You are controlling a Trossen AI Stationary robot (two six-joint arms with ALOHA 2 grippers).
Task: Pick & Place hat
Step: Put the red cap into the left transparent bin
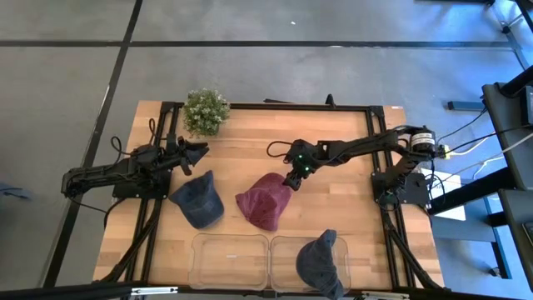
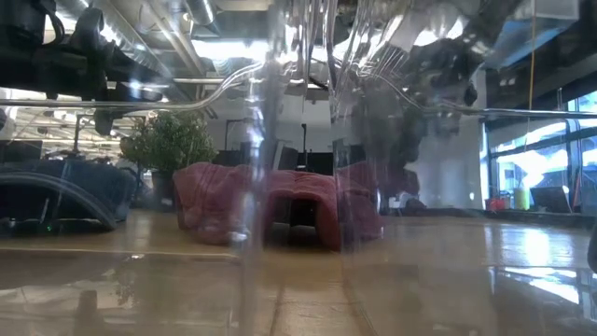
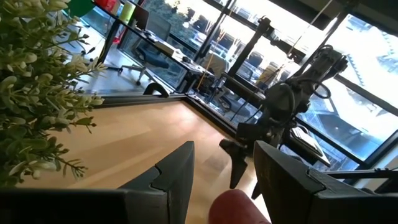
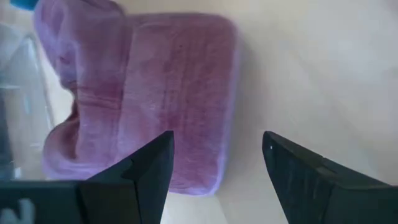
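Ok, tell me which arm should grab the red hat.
Right. The right gripper hangs open at the red hat, fingers pointed at its edge. The left gripper sits open beside the plant, farther off.

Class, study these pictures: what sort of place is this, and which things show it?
Probably a robotics lab in an office-like building: a light wooden worktable framed by black metal rails, two dark robot arms mounted on it, exposed silver ceiling ducts, and desks with office chairs beside tall windows.

My two arms are dark, slim and jointed. Green indicator lights glow just behind the right end effector (image 1: 291, 183), and black cables trail from that arm's base. The left end effector (image 1: 196, 155) has matte black, wedge-shaped fingers (image 3: 175, 175).
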